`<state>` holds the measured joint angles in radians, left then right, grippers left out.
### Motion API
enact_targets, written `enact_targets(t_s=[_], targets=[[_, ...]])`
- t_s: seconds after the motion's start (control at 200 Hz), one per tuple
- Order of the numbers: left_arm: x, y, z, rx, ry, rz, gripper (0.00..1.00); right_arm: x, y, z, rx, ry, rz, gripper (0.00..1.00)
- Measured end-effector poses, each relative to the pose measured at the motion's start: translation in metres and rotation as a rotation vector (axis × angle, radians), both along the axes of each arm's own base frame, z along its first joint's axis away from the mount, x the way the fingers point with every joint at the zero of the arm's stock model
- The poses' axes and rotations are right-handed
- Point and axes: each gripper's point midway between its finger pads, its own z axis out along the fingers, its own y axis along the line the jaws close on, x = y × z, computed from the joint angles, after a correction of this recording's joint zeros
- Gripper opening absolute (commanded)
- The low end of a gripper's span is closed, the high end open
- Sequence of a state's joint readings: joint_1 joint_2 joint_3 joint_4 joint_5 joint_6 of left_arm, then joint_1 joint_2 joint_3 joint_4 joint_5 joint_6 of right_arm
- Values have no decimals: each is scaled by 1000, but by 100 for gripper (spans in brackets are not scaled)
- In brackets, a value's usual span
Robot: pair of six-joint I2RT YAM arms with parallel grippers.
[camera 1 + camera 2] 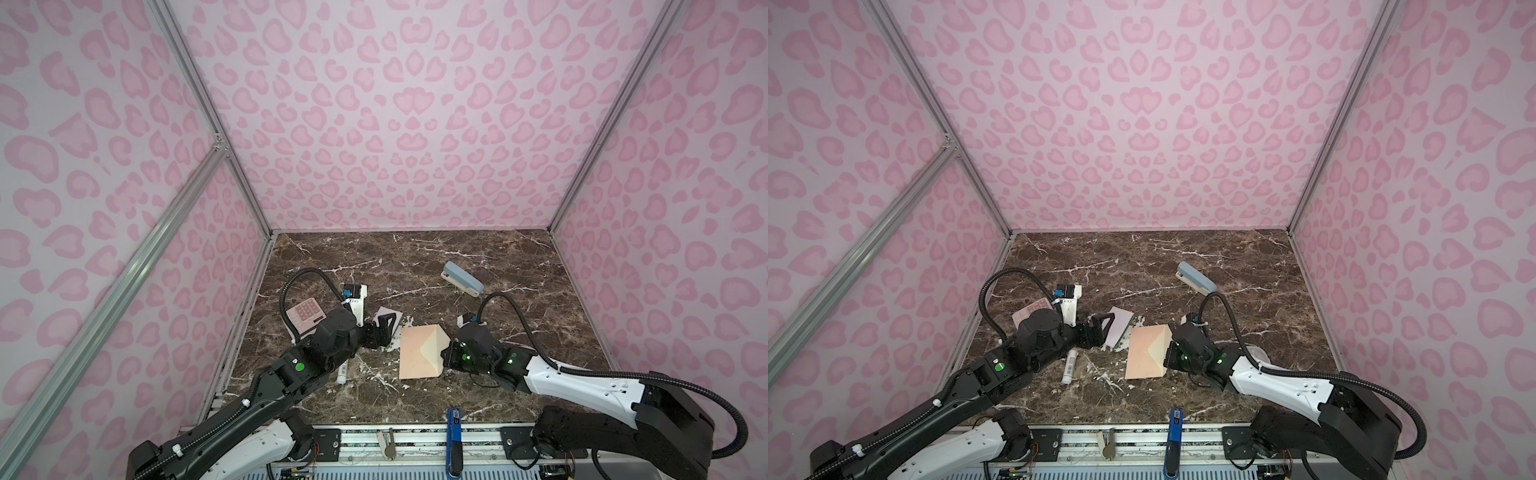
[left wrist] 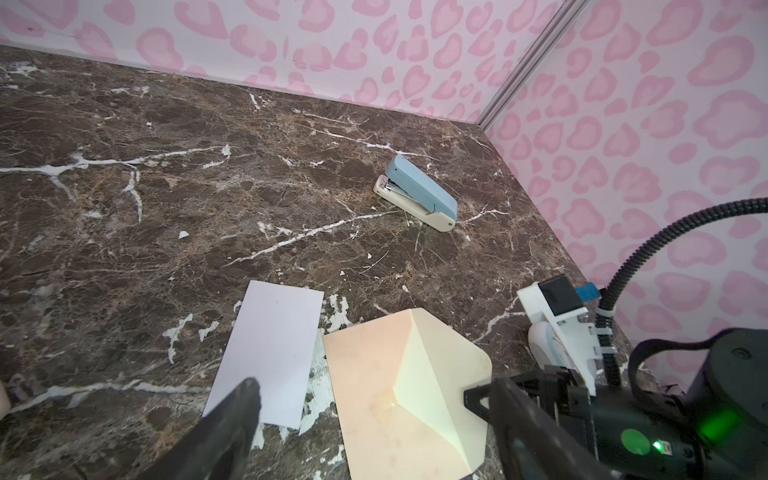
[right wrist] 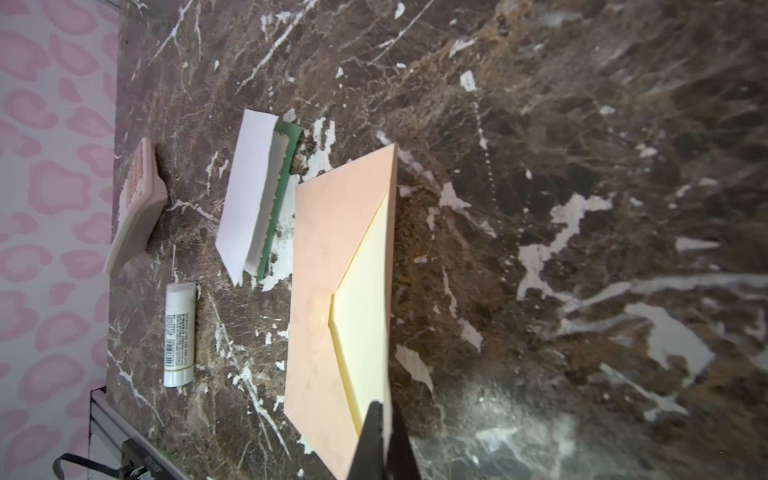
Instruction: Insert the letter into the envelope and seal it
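Observation:
The peach envelope (image 1: 417,357) (image 1: 1144,357) lies mid-table with its cream-lined flap (image 2: 440,374) lifted. My right gripper (image 1: 444,352) (image 3: 384,419) is shut on the flap's outer edge and holds it up. To the envelope's left lies the letter (image 1: 1121,322) (image 3: 249,195), a folded white card with a green border showing along its open side. My left gripper (image 1: 380,330) (image 2: 359,388) is open well above the table. One of its fingers (image 2: 237,411) is over the letter's near end, the other is beside the flap, and nothing is between them.
A pink calculator (image 1: 303,318) sits left of the left arm and a white glue stick (image 1: 1070,365) lies in front of it. A blue stapler (image 1: 463,279) is at the back right. A blue-handled tool (image 1: 454,440) stands on the front rail. Pink walls close three sides.

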<state>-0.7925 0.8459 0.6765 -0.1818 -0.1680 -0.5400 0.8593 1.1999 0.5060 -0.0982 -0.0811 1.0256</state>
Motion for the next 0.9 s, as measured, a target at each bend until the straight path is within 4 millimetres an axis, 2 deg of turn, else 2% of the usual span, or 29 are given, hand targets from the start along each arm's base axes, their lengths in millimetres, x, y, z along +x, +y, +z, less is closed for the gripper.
enact_targets(t_s=[0.255, 0.505, 0.735, 0.9], targets=[[3, 2, -2, 12, 1, 8, 89, -1, -2, -22, -49, 18, 19, 1], [7, 5, -6, 21, 8, 20, 89, 0, -3, -23, -71, 2, 33, 7], [8, 4, -14, 35, 26, 21, 89, 1, -8, -20, -80, -23, 28, 35], [7, 5, -16, 36, 29, 21, 90, 0, -14, -15, -91, -36, 18, 43]])
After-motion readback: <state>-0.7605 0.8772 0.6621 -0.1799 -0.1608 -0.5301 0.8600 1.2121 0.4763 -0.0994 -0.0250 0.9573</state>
